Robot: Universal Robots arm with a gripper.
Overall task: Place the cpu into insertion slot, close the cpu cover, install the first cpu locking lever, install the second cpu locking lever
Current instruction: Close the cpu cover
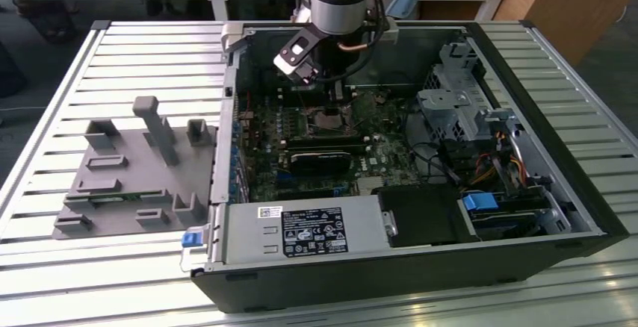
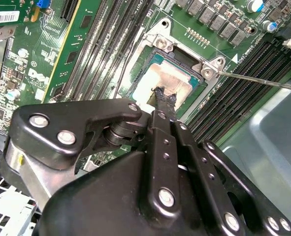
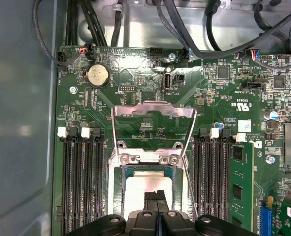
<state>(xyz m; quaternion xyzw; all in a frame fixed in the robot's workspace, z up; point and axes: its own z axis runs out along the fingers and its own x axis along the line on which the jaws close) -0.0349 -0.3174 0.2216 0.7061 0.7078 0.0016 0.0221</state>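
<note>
One hand (image 2: pixel 164 96), closed tight, tips resting on the one cpu (image 2: pixel 150 78) seated in its socket. One cpu cover (image 3: pixel 152 108) flipped open beyond. One thin lever (image 2: pixel 258 78) sticking free alongside. All inside one open case (image 1: pixel 399 282) on a slatted bench (image 1: pixel 100 290).

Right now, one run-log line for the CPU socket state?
step: cpu placement | end effector: shut, tips on cpu | cpu: in socket | cpu cover: open, flipped back | locking lever: unlatched
</note>
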